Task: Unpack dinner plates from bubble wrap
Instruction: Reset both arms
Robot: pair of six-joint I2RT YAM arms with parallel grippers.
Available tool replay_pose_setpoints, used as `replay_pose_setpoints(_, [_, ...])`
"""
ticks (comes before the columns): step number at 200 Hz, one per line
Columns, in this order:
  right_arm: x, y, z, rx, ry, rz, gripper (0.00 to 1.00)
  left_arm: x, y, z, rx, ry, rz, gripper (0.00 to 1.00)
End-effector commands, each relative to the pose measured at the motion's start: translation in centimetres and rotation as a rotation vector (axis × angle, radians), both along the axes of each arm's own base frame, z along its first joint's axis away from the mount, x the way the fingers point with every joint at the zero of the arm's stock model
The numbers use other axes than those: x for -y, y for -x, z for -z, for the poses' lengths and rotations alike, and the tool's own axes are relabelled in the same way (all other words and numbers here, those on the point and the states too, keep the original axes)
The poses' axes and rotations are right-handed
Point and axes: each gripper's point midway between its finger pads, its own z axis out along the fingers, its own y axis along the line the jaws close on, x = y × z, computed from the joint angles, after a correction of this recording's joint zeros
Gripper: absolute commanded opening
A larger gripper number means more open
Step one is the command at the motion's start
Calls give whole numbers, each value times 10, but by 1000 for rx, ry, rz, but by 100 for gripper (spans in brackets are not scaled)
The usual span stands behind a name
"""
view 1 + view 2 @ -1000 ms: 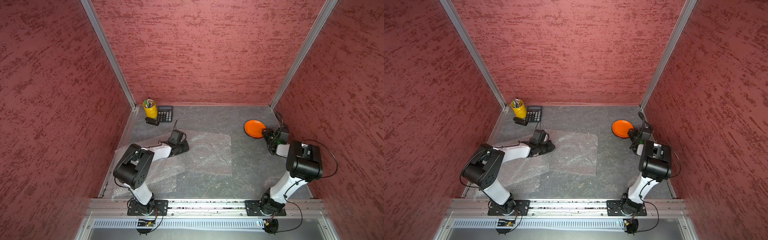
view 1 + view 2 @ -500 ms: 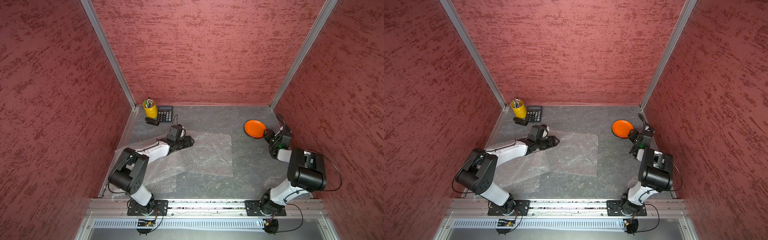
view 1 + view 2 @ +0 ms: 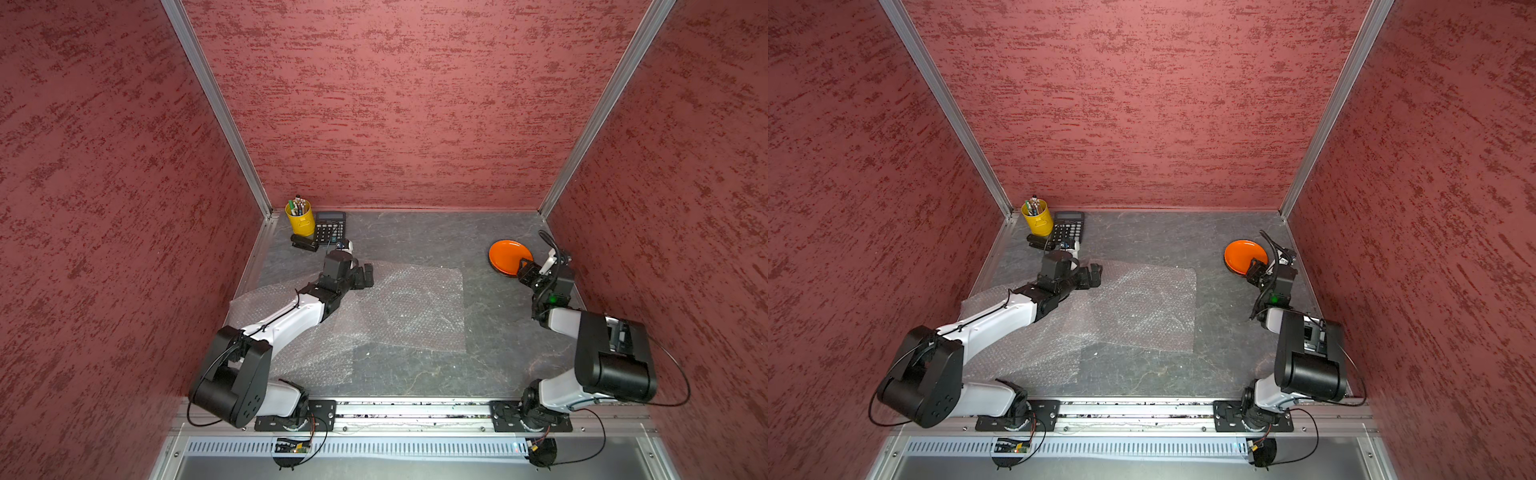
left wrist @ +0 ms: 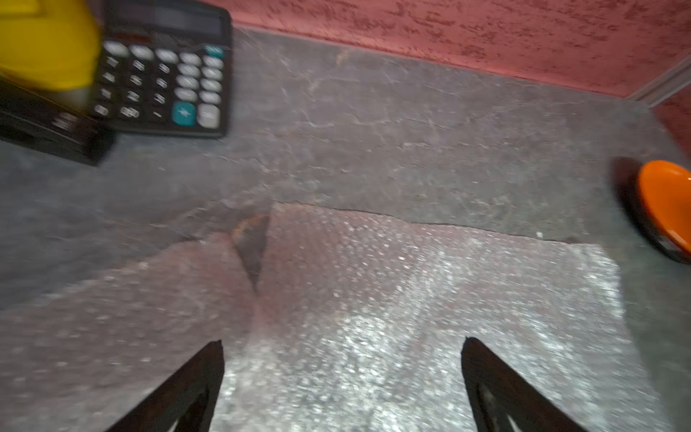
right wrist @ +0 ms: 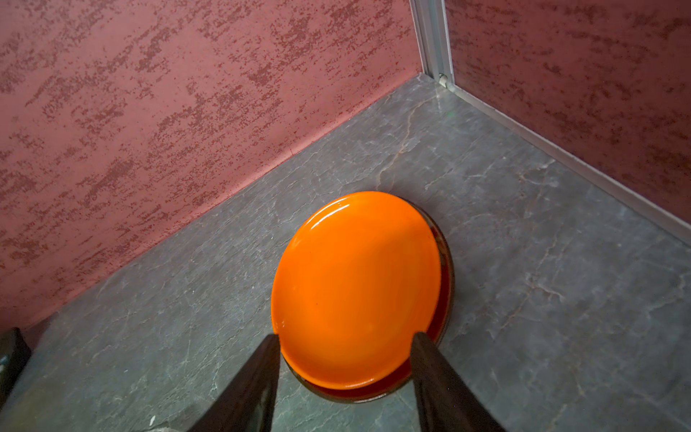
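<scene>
Near the surface's far right corner, the orange plate (image 5: pixel 355 284) is close to the right gripper (image 5: pixel 346 336), open like the distant left gripper (image 4: pixel 343 340).

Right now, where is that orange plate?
In both top views the orange plate lies near the far right corner of the table, just in front of the right gripper and clear of the bubble wrap.
</scene>
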Motion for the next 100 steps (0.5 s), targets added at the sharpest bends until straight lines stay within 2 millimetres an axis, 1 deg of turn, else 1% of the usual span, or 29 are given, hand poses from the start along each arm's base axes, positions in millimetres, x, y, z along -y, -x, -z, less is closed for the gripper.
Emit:
replay_pose_setpoints(1, [-2, -1, -13, 37, 120, 22, 59, -36, -9, -20, 132, -138, -100, 100])
replay_pose_setpoints(13, [-6, -2, -13, 31, 153, 20, 59, -46, -11, -28, 185, -169, -129, 100])
replay_pose_setpoints(31, [-9, 0, -12, 32, 179, 24, 61, -65, -12, -32, 193, -192, -175, 100])
replay_pose_setpoints(54, [-7, 2, -13, 48, 198, 47, 62, -96, -10, -30, 190, -192, -240, 100])
replay_pose_setpoints(80, [-3, 9, -15, 63, 220, 78, 63, -123, -6, -33, 232, -186, -303, 100])
replay_pose_setpoints(100, [-3, 13, -17, 81, 236, 87, 64, -146, -2, -24, 231, -195, -365, 100])
